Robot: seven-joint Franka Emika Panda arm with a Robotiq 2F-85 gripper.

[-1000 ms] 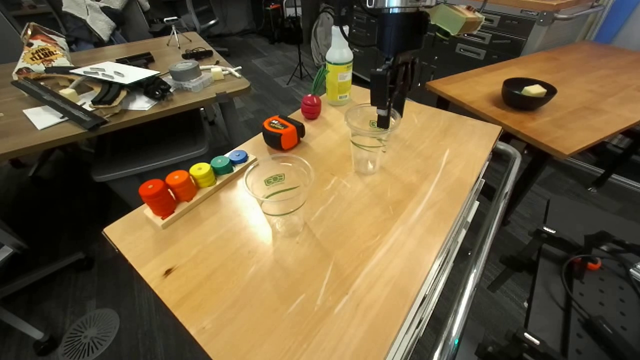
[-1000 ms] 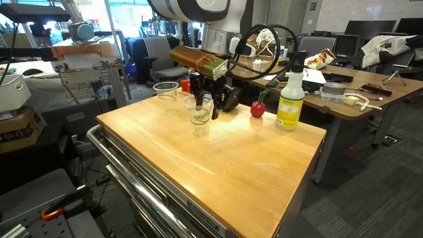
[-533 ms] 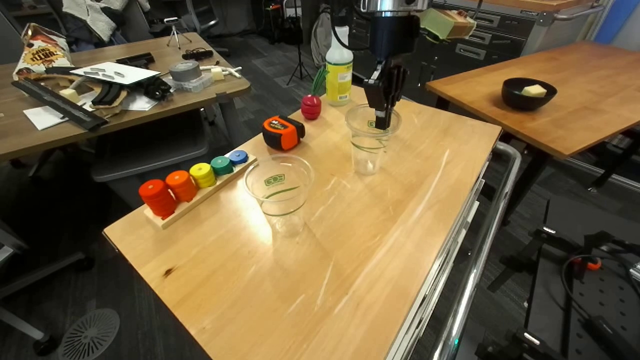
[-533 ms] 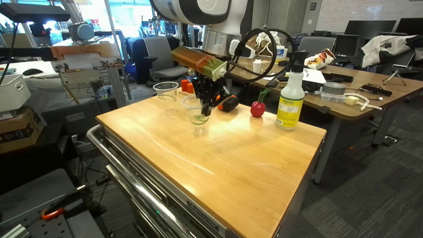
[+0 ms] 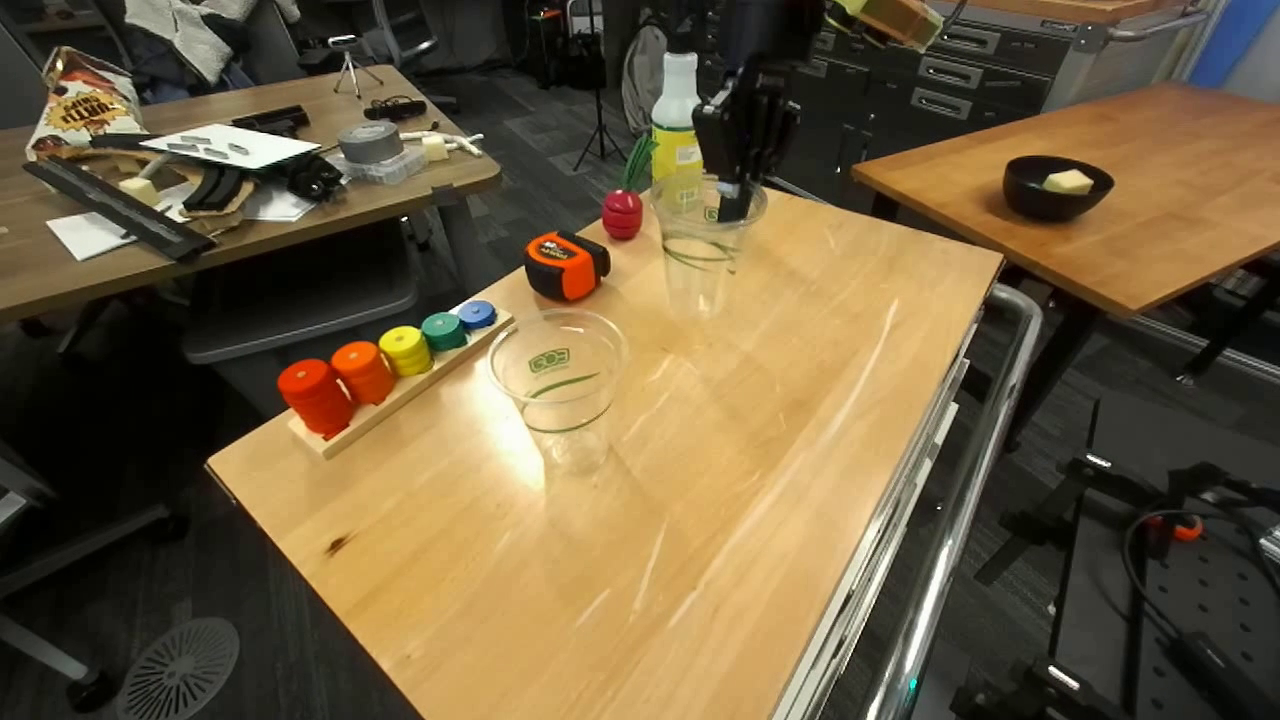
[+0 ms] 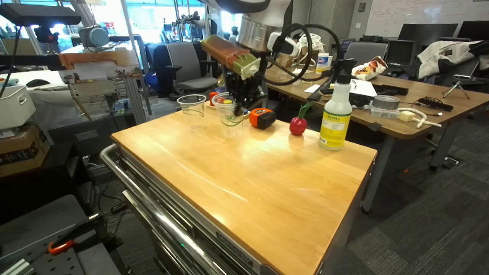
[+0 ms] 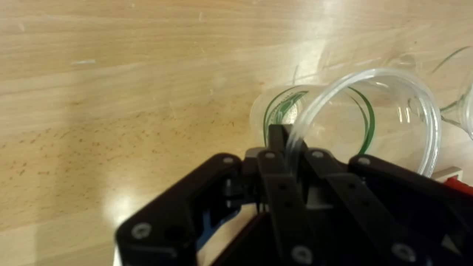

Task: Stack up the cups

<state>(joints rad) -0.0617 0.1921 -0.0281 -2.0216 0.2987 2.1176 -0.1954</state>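
The tabletop [image 5: 640, 590] I look down on is smooth, glossy wood; the rail [image 5: 960, 520], polished metal. The cups [image 5: 562, 405] are clear, shiny plastic, the bottle [image 6: 336, 122] cloudy plastic, the carpet [image 6: 412, 225] matt.

cut at the edges
a cup [image 7: 456, 98], right side of the wrist view; the arm [image 6: 259, 32], top of both exterior views

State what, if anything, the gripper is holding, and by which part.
The gripper holds a clear plastic cup, pinched at one side of its rim.
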